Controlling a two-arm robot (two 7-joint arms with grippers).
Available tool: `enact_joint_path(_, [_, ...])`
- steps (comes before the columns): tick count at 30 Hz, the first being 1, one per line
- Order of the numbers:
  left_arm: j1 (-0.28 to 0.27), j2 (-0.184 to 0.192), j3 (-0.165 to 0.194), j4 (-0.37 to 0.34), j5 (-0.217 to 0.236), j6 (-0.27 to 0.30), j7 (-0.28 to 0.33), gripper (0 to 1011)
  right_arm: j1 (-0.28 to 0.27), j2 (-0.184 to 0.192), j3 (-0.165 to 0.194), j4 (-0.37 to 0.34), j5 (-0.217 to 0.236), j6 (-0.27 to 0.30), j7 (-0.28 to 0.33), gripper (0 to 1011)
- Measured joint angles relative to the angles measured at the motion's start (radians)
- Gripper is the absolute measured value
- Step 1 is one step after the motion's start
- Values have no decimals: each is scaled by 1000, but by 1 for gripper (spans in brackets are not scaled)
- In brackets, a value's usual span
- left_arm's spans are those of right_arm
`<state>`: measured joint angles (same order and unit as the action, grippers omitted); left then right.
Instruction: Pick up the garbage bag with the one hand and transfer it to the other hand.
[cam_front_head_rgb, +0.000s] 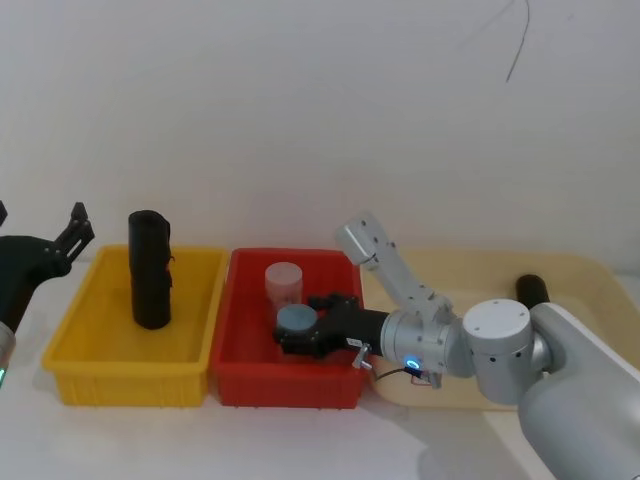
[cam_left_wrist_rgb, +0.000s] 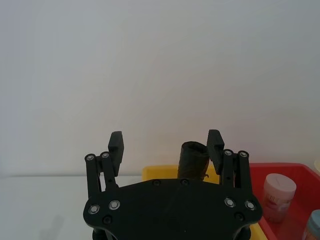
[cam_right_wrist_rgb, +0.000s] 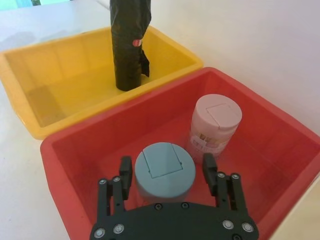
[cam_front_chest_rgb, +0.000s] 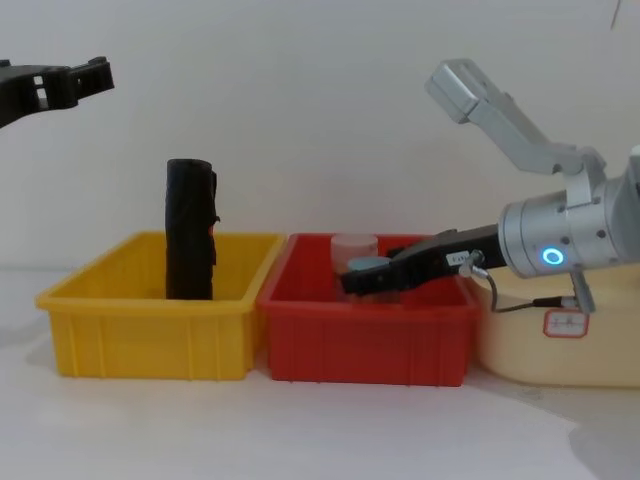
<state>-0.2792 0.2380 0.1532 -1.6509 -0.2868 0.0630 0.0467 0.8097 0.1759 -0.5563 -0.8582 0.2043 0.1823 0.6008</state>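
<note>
The garbage bag is a black roll in the beige tray at the right; only its top shows behind my right arm. My right gripper reaches into the red bin, open, with a finger on each side of the blue-lidded jar. Small gaps show between its fingers and the lid. At the far left, above and outside the yellow bin, my left gripper hangs open and holds nothing.
A similar black roll with a small orange-red mark stands upright in the yellow bin. A pale jar stands in the red bin beside the blue-lidded one. A white wall rises behind the bins.
</note>
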Motion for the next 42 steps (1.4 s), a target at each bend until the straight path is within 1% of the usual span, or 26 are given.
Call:
enact_joint_path(1, [0, 0, 0, 0, 0, 0, 0, 1001, 0, 0, 0, 0, 0, 0, 0, 876])
enact_joint_path(3, [0, 0, 0, 0, 0, 0, 0, 1001, 2, -1, -1, 2, -1, 3, -1, 806])
enact_joint_path(4, [0, 0, 0, 0, 0, 0, 0, 1001, 2, -1, -2, 2, -2, 5, -2, 790])
enact_joint_path(6, [0, 0, 0, 0, 0, 0, 0, 1001, 2, 0, -2, 2, -2, 8, -3, 713])
enact_joint_path(8, [0, 0, 0, 0, 0, 0, 0, 1001, 2, 1, -2, -1, -3, 11, -5, 670])
enact_joint_path(16, [0, 0, 0, 0, 0, 0, 0, 1001, -2, 11, 3, -33, 0, 24, -14, 666])
enact_joint_path(22, [0, 0, 0, 0, 0, 0, 0, 1001, -9, 28, 20, -89, 13, 29, -27, 666])
enact_joint_path(23, [0, 0, 0, 0, 0, 0, 0, 1001, -11, 33, 26, -108, 17, 30, -31, 666])
enact_joint_path(29, [0, 0, 0, 0, 0, 0, 0, 1001, -17, 54, 50, -170, 29, 30, -49, 666])
enact_joint_path(32, [0, 0, 0, 0, 0, 0, 0, 1001, -23, 76, 72, -221, 35, 29, -72, 666])
enact_joint_path(33, [0, 0, 0, 0, 0, 0, 0, 1001, -23, 76, 72, -221, 35, 29, -72, 666])
enact_joint_path(36, [0, 0, 0, 0, 0, 0, 0, 1001, -32, 100, 94, -268, 37, 30, -96, 667])
enact_joint_path(42, [0, 0, 0, 0, 0, 0, 0, 1001, -51, 137, 128, -321, 37, 41, -132, 666])
